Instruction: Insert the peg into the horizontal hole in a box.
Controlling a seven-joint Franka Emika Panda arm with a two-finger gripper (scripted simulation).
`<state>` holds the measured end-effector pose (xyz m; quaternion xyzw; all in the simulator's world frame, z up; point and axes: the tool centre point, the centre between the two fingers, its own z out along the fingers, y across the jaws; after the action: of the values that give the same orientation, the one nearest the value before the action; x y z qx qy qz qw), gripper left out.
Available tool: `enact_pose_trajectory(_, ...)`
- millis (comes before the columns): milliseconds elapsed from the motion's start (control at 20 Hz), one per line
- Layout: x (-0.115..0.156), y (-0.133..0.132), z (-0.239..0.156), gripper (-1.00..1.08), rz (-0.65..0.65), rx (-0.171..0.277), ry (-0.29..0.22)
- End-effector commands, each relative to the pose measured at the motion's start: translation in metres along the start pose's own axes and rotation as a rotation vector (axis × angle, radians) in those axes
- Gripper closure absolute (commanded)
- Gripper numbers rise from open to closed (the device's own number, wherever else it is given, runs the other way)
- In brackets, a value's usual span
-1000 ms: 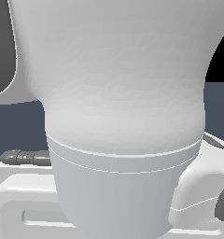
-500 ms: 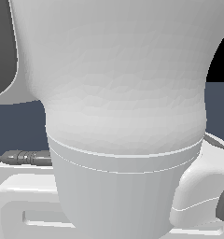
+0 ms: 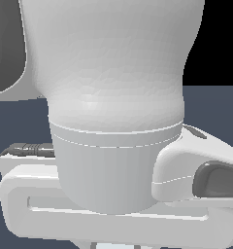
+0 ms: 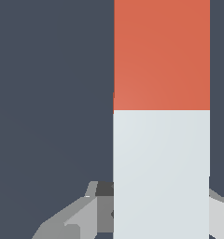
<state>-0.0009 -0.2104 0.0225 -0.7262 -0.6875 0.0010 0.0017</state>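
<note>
Clearly the peg (image 4: 161, 116) runs lengthwise straight out ahead of the gripper (image 4: 161, 210), its pale half nearest the fingers (image 4: 76, 217), which appear clamped on it (box and hole unseen).

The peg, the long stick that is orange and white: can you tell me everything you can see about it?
The long, flat-sided peg fills much of the wrist view. One half is plain orange-red, the other pale grey-white, meeting at a sharp straight line. It looks smooth and matte. The grey gripper fingers show on both sides of its white end, though actual contact cannot be seen. The exterior view shows mostly the arm, with just a sliver of the peg's white end.
</note>
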Motion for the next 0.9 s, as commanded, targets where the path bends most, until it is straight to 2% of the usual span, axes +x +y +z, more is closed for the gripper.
enact_pose_trajectory(0, 0.009, -0.003, -0.005, 1.08, 0.004, -0.004, 0.000)
enact_pose_trajectory(250, 0.039, -0.015, -0.016, 1.08, 0.020, -0.004, 0.000)
enact_pose_trajectory(850, 0.136, -0.051, -0.052, 1.08, 0.072, -0.004, 0.000)
